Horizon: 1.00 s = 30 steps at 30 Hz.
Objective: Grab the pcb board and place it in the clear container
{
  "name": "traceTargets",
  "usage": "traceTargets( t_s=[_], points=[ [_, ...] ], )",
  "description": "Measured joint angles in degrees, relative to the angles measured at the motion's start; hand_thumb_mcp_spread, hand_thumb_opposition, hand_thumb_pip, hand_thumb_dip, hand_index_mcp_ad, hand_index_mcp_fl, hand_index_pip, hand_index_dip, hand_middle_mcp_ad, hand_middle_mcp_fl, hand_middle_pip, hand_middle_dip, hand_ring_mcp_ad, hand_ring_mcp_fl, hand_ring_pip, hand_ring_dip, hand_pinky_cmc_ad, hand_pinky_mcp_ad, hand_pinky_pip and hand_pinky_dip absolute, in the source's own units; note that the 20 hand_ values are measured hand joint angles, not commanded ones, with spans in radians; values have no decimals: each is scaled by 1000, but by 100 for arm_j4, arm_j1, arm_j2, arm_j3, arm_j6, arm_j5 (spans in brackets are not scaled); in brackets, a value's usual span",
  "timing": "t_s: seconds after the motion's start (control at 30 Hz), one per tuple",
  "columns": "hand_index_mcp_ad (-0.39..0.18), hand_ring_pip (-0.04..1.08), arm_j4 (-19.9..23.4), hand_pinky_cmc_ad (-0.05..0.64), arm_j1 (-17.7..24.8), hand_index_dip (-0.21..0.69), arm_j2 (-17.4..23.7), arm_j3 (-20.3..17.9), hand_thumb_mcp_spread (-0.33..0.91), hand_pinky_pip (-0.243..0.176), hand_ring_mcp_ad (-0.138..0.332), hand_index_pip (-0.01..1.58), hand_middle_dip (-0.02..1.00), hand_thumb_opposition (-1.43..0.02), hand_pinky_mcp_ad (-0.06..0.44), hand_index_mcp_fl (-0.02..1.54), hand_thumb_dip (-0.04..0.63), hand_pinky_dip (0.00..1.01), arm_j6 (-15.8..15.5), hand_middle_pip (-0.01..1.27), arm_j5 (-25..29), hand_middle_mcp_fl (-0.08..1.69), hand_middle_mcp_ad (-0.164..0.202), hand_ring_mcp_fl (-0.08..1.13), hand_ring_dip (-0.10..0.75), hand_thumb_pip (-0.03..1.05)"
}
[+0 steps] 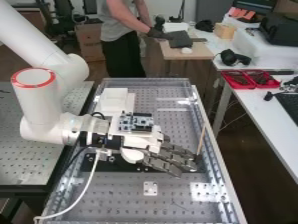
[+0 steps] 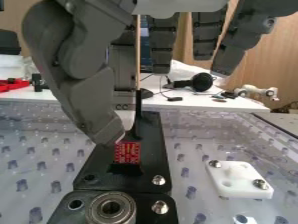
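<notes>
In the high view the hand [image 1: 169,159] reaches over the bench's middle, its fingers extended above a black fixture. The wrist view shows the hand [image 2: 83,85] open, fingers fairly straight, the thumb pointing down. A small red pcb board [image 2: 128,152] stands in a slot of the black fixture [image 2: 154,145], just beside the thumb's tip; whether they touch I cannot tell. A pale box [image 1: 115,99] at the bench's far left may be the clear container.
A thin wooden stick [image 1: 201,140] rises from the fixture's right end. White mounting blocks [image 1: 151,188] sit on the perforated bench plate [image 1: 120,200]. Metal rails [image 1: 214,167] line its sides. A side table [image 1: 266,127] with red trays [image 1: 251,80] stands to the right.
</notes>
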Motion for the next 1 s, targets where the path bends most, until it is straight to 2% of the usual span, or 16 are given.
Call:
traceTargets(
  t_s=[0.9, 1.0],
  points=[
    [-126, 101, -103, 316, -77, -19, -214, 131, 417, -75, 222, 1557, 140, -897, 195, 309, 246, 480, -43, 126, -50, 126, 70, -2, 30, 719],
    [-129, 101, -100, 316, -76, -28, -215, 134, 424, -75, 222, 1557, 140, -906, 199, 377, 243, 480, -48, 126, -61, 126, 70, -2, 30, 714]
  ],
)
